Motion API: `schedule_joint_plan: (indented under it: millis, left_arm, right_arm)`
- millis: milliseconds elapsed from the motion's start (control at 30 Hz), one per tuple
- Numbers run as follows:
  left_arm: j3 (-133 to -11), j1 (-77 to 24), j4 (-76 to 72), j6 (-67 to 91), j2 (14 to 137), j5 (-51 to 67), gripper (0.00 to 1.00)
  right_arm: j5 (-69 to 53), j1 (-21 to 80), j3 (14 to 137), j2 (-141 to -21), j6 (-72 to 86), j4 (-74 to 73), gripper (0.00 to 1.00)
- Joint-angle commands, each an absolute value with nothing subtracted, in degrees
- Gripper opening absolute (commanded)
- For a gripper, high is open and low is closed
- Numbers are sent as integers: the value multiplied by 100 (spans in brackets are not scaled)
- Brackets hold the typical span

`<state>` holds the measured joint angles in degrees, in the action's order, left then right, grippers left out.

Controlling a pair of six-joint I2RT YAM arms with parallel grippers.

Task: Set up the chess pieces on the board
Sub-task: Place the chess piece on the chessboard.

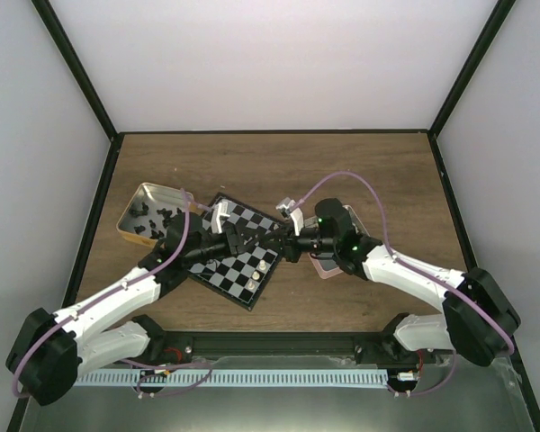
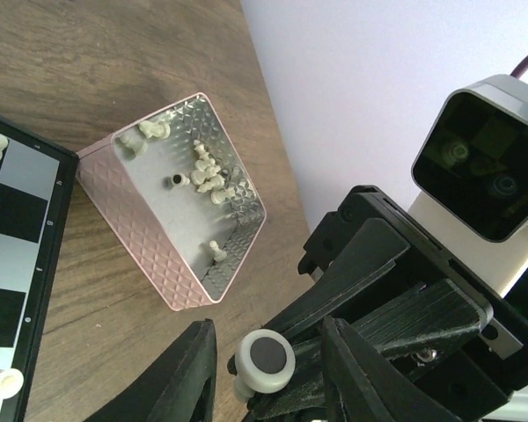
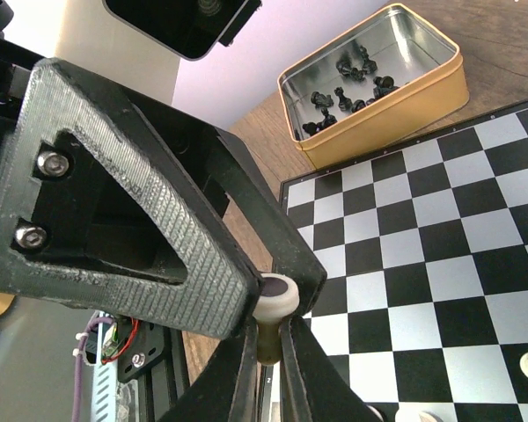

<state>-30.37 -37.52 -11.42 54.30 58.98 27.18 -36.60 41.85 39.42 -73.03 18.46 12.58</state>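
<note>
Both grippers meet above the right edge of the board (image 1: 238, 270). My right gripper (image 3: 268, 341) is shut on the stem of a cream-white chess piece (image 3: 275, 299), whose round dark-padded base (image 2: 266, 362) faces the left wrist camera. My left gripper (image 2: 268, 325) is open and straddles that base, with a narrow gap showing on each side. Its ribbed finger (image 3: 158, 220) fills the left of the right wrist view. A few white pieces (image 1: 268, 267) stand along the board's right edge.
A gold tin (image 1: 148, 211) left of the board holds several black pieces (image 3: 343, 88). A pink tray (image 2: 132, 237) right of the board holds several white pieces (image 2: 207, 171); the right arm largely covers it from above. White walls enclose the table.
</note>
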Motion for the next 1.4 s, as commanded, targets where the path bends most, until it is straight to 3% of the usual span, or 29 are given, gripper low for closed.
schedule_joint_plan:
  millis: [0, 333, 500, 567, 733, 867, 1067, 1367]
  left_arm:
    - [-2948, -3730, -1488, 5531, 5966, 2810, 33]
    - [-2883, -3731, -1697, 5702, 6037, 2908, 18]
    - [-2878, -3727, -1679, 5741, 5874, 2725, 16]
    - [-2890, -3724, -1720, 5888, 5797, 2716, 16]
    - [-3041, -3709, -1860, 6632, 5718, 2693, 16]
    - [-3155, -3692, -1981, 7512, 5759, 2574, 17]
    - [-3300, -3691, -1965, 8213, 5759, 2127, 17]
    - [-3243, -3691, -2087, 8613, 5725, 1754, 17]
  right_arm:
    - [-3797, 4254, 4184, -7355, 1814, 1446, 2]
    - [-3750, 4271, 4172, -7378, 1903, 1637, 5]
    - [-3549, 4271, 4151, -7170, 2033, 1562, 21]
    - [-3156, 4271, 4083, -6958, 2380, 1617, 33]
    - [-3027, 4267, 3557, -6513, 3355, 2588, 48]
    - [-2722, 4327, 3284, -6442, 4185, 3216, 53]
    - [-1894, 4455, 3212, -6615, 4876, 3421, 55]
    - [-2636, 4508, 3255, -7251, 5275, 4458, 45]
